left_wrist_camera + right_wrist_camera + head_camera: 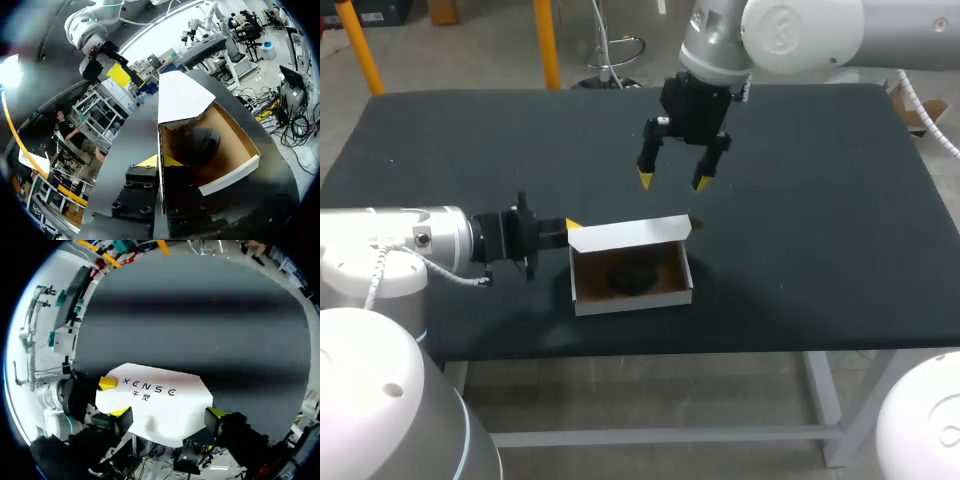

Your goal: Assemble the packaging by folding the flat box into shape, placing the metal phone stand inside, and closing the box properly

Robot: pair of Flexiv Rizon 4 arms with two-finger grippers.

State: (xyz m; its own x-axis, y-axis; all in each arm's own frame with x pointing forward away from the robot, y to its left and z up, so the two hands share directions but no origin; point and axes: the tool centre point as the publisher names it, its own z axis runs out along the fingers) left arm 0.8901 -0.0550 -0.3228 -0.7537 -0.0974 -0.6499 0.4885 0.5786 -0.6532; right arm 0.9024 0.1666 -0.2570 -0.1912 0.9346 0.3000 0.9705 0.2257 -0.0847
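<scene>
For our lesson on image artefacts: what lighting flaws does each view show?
Head view: the dark stand barely shows inside the shaded box. Left wrist view: the box's flap glares white. Right wrist view: dark bands stripe the table.

Open above, fenced on two sides
The white cardboard box point(632, 297) is open on top, with a dark phone stand point(630, 279) on its floor. Its raised lid point(630, 235) blocks the far side. The left gripper point(570, 226), clamped on the lid's left edge, bars that side. The right gripper point(673, 181) hangs spread above the lid.
</scene>
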